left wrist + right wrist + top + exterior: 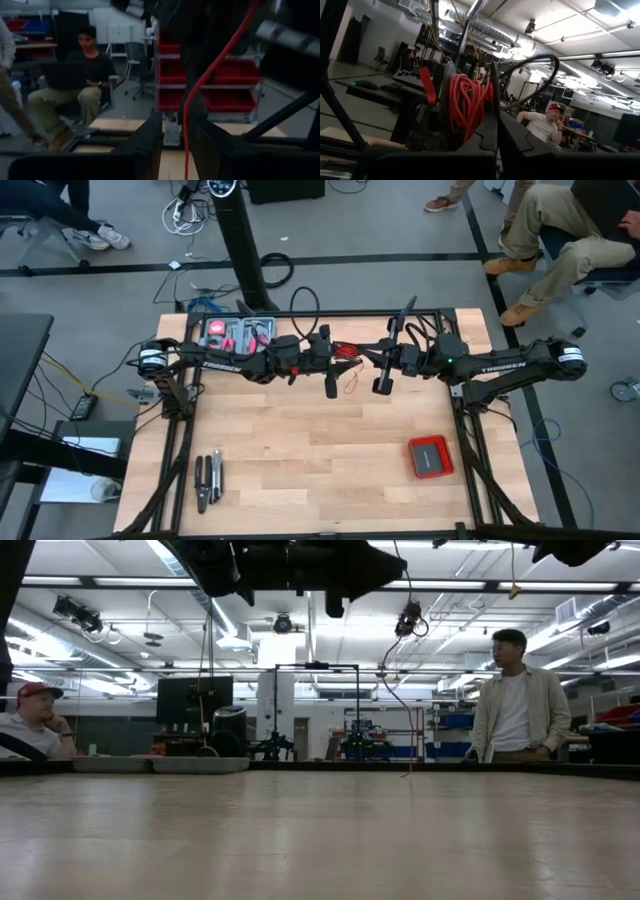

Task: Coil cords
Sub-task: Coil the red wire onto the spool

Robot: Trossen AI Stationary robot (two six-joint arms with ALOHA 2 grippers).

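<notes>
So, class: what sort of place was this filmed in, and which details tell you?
Probably a robotics lab or workshop: a wooden table with two robot arms mounted over it, red storage bins on shelving behind, and bare ceiling ducts.

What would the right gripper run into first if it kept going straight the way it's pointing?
Most likely the red wire coil wound on a dark spool right ahead of the right gripper. From above, the left gripper sits just beyond it. Depth is hard to judge, so how near the coil lies is unclear.

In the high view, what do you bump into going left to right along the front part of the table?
Pliers → bare wooden table → flat red box.
</notes>
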